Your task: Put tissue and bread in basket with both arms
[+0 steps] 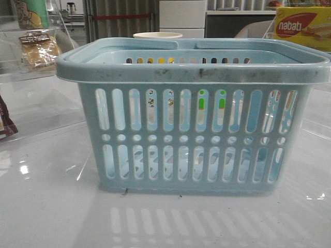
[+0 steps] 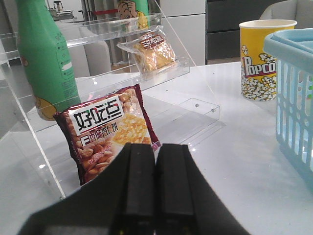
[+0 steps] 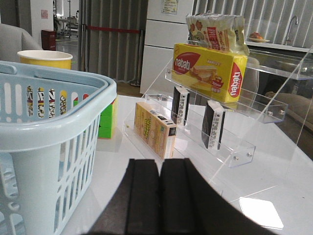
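Observation:
The light-blue basket [image 1: 191,119] stands in the middle of the table and fills the front view; it also shows in the left wrist view [image 2: 293,98] and the right wrist view [image 3: 49,137]. The wrapped bread [image 2: 154,51] lies on an upper acrylic shelf at the far left [image 1: 39,49]. Two small black tissue packs [image 3: 180,105] [image 3: 213,125] stand upright on the right acrylic shelf. My left gripper [image 2: 155,146] is shut and empty, in front of the left shelf. My right gripper [image 3: 160,161] is shut and empty, beside the basket. Neither gripper shows in the front view.
On the left shelf stand a dark maroon snack packet [image 2: 110,129] and a green bottle [image 2: 44,58]. A popcorn cup [image 2: 261,58] stands behind the basket. The right shelf holds a yellow nabati box [image 3: 210,71] and a small yellow carton [image 3: 155,128]; a green block [image 3: 105,120] lies near the basket.

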`<state>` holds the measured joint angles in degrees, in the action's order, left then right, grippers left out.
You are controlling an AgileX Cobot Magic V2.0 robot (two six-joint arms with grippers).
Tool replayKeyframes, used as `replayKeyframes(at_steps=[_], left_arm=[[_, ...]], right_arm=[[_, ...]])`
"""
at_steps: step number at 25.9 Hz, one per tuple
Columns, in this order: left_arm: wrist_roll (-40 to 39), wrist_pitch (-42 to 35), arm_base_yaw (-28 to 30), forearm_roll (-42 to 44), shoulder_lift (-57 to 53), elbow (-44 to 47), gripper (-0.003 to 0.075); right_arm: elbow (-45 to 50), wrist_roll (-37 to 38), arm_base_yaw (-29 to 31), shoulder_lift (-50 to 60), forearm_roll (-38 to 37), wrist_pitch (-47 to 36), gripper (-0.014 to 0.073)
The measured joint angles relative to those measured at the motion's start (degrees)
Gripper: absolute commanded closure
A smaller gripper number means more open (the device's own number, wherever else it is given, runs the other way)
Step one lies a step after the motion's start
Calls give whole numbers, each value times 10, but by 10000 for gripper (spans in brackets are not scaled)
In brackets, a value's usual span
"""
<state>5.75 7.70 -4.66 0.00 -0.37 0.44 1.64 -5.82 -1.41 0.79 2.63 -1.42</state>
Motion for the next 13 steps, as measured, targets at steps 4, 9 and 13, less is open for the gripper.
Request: replayKeyframes(at_steps=[4, 9, 13], left_arm=[[0, 0, 0, 0, 0, 0, 629], [0, -1, 0, 0, 0, 0, 629], [0, -33, 0, 0, 0, 0, 629]], right_arm=[[0, 0, 0, 0, 0, 0, 539], [0, 0, 0, 0, 0, 0, 539], [0, 0, 0, 0, 0, -11, 539]])
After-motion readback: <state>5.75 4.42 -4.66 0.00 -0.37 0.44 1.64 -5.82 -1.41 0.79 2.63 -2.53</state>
